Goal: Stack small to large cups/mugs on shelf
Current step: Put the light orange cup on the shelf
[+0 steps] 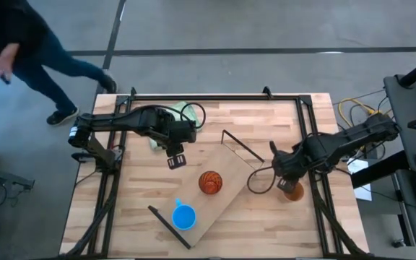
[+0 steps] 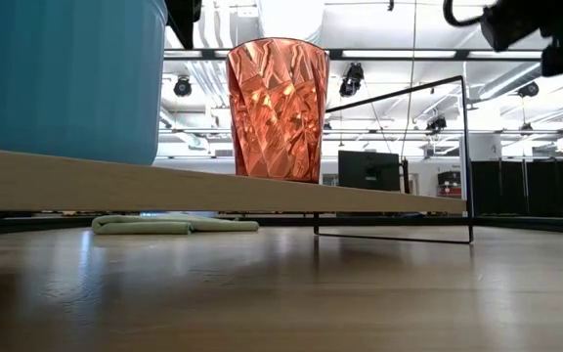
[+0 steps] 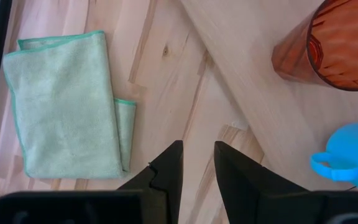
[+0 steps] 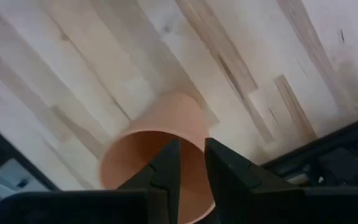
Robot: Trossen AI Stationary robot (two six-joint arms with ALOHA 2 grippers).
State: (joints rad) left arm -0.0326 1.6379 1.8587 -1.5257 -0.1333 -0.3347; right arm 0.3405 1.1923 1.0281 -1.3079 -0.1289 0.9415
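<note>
The shelf (image 1: pixel 231 163) lies slantwise on the plank table. The red ribbed tumbler (image 1: pixel 209 182) and the blue mug (image 1: pixel 184 216) stand upright on its board. Both show in the low view, tumbler (image 2: pixel 278 108) and mug (image 2: pixel 62 78). The brown-orange cup (image 1: pixel 294 191) is at the table's right, off the shelf, below my right gripper (image 1: pixel 286 180), which is part open. My left gripper (image 1: pixel 176 159) hangs over bare table just left of the shelf, empty, with a narrow gap between its fingers (image 3: pixel 198 168). My right gripper is empty, above the brown-orange cup. Both fingers are above the rim. The fingers come from above, pointing down. The cup is upright below them; whether its base touches the table I cannot tell.
A folded green cloth (image 1: pixel 160 134) lies on the table behind my left gripper, also in the left wrist view (image 3: pixel 64 106). Black wire frames (image 1: pixel 240 148) stand at the shelf's ends. A dark rail (image 1: pixel 215 96) borders the table. A person (image 1: pixel 20 43) walks beyond the far left corner.
</note>
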